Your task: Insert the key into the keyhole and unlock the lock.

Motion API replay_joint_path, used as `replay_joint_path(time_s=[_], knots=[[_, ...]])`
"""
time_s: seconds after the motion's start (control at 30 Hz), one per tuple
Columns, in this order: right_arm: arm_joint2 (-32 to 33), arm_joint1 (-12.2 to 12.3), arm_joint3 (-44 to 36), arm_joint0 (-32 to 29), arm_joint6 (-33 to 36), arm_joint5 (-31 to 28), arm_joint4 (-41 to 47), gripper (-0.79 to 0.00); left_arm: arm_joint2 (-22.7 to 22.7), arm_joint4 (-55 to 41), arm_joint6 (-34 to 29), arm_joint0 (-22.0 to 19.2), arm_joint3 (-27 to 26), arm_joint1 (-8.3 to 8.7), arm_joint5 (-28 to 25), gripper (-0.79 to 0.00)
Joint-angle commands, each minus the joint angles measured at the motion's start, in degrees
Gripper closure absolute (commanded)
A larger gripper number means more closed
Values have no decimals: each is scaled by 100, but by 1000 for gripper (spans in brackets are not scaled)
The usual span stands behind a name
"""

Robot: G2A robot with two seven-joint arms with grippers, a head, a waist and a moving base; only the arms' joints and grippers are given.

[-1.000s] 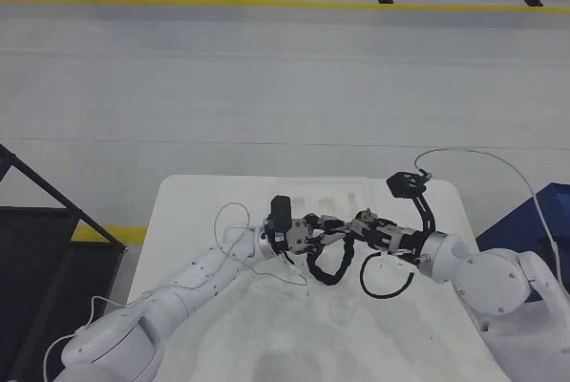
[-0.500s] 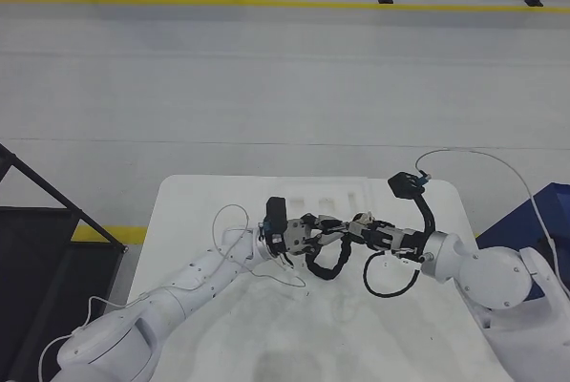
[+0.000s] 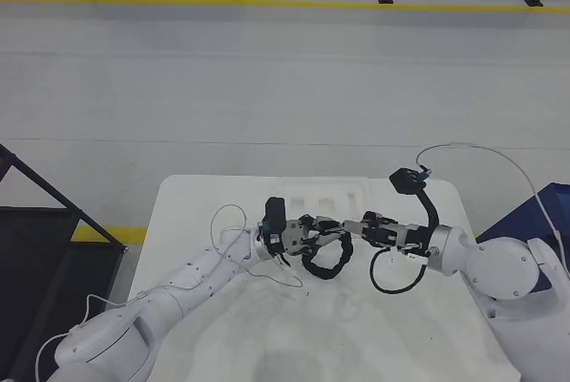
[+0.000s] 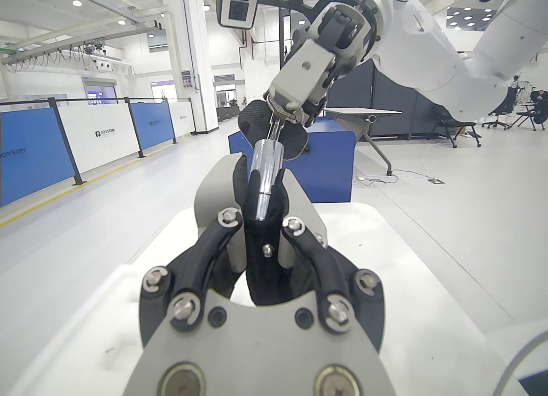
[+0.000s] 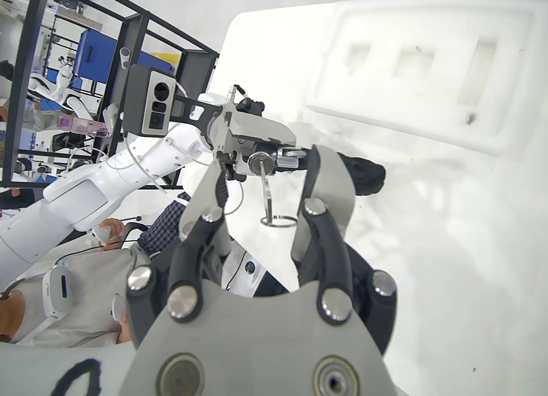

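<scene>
The left gripper (image 4: 261, 177) is pinching the lock (image 4: 266, 153) by its chrome barrel, holding it above the middle of the worktop (image 3: 265, 334). The right gripper (image 5: 266, 171) is facing it, fingers spread either side of the key (image 5: 265, 188), seemingly without touching it. The key is sitting in the keyhole (image 5: 258, 163) with its ring (image 5: 279, 220) dangling. The lock's black cable (image 3: 328, 260) is hanging in a loop.

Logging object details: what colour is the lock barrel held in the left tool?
The lock barrel is shiny chrome silver, clearest in the left wrist view.
</scene>
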Motion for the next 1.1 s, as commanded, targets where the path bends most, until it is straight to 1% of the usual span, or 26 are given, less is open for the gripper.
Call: replay_joint_path(time_s=[0.0,0.2,0.23,0.33,0.43,0.57,0.67,0.73,0.83,0.97,1.07], knots=[[42,25,-10,48,150,-310,-158,-785,8,-39,-98,-21,22,13,-98,0],[160,127,70,226,765,-1945,-719,-785,-37,-217,-644,-161,60,83,-644,0],[175,139,113,239,882,-2156,-663,-785,-62,-324,-754,-168,35,95,-755,0],[230,173,172,287,1141,-2549,-595,-785,-158,-591,-1082,-200,5,133,-1082,0],[273,200,222,315,1299,-2827,-507,-785,-268,-845,-1348,-217,8,153,-1348,0],[283,202,230,317,1309,-2840,-496,-785,-387,-1093,-1561,-193,57,138,-1560,0],[283,202,230,317,1309,-2840,-496,-785,-400,-1195,-1673,-170,114,97,-1582,0],[293,203,118,270,1100,-2828,-628,-785,-380,-1283,-1801,-169,134,63,-1582,0],[262,216,1,177,823,-3173,-1022,-785,-337,-1399,-1999,-199,146,7,-1582,0],[122,236,-2,153,704,-3874,-1414,-785,-269,-1566,-2212,-244,145,-73,-1582,0],[55,240,-32,153,571,-4003,-1638,-785,-249,-1676,-2334,-282,165,-127,-1582,0]])
